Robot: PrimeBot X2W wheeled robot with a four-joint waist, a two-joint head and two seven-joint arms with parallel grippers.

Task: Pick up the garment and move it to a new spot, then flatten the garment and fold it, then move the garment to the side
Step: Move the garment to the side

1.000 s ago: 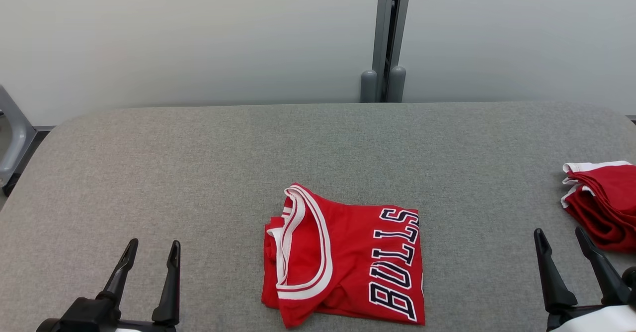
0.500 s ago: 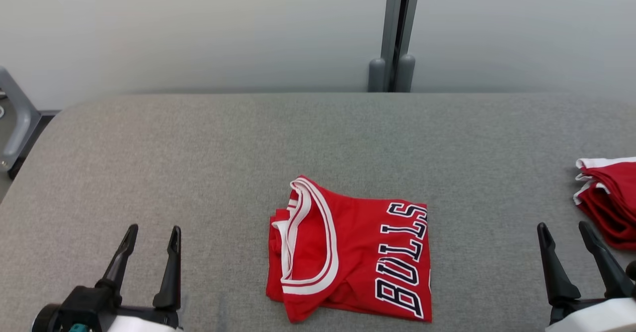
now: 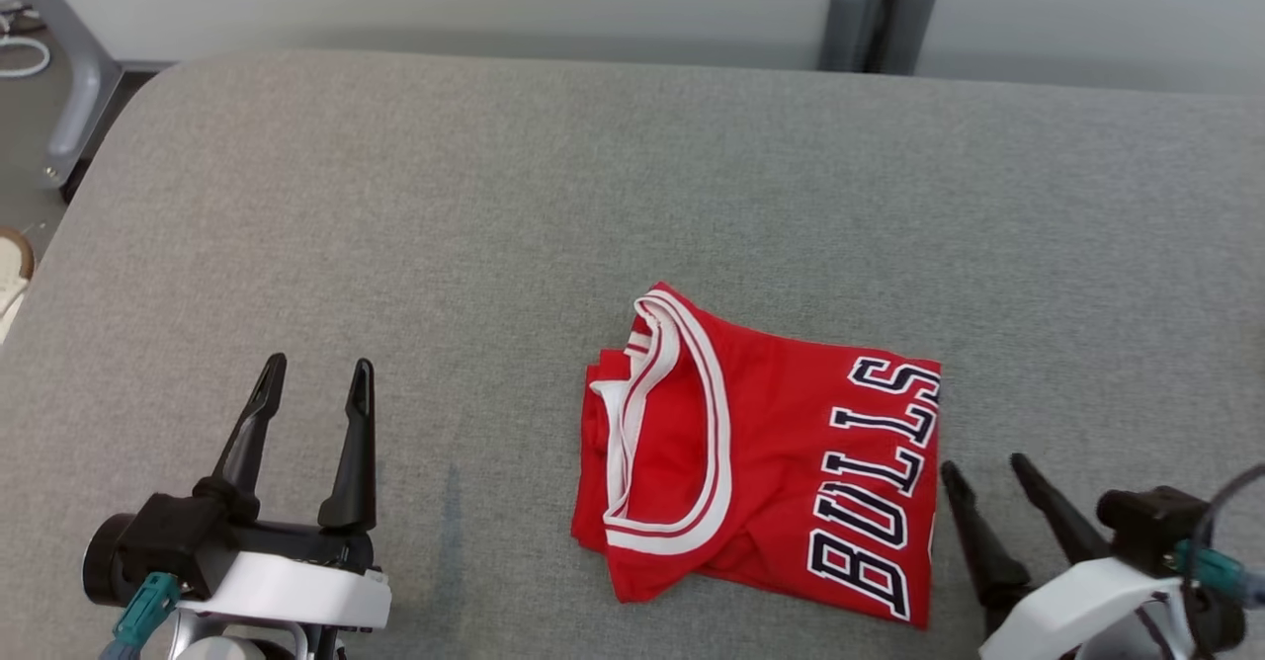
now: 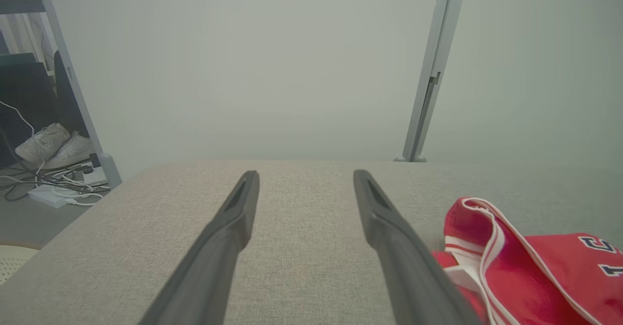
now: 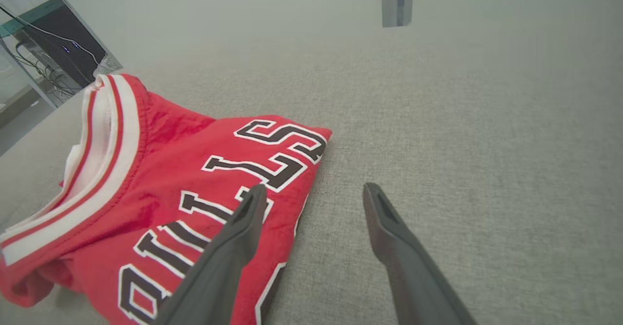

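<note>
Closer now, the right gripper (image 3: 983, 464) had slid in, fingers spread and empty, just beside the lettered edge of the folded red fabric jersey (image 3: 771, 453); the left gripper (image 3: 318, 364), likewise spread, sat well apart.

Your tabletop (image 3: 395, 196) is covered in grey woven cloth, matt and slightly coarse. The jersey (image 3: 781, 443) is thin red cloth, smooth, with a faint sheen and soft creases. Its trim (image 5: 127, 130) is a thicker white knit band, and the letters (image 3: 870, 532) look flat and matt. The left gripper (image 3: 316, 375) and right gripper (image 3: 983, 462) have matt dark plastic fingers backed by smooth white shells. The post (image 3: 880, 8) at the tabletop's far edge looks like grey painted metal, satin-smooth.
</note>
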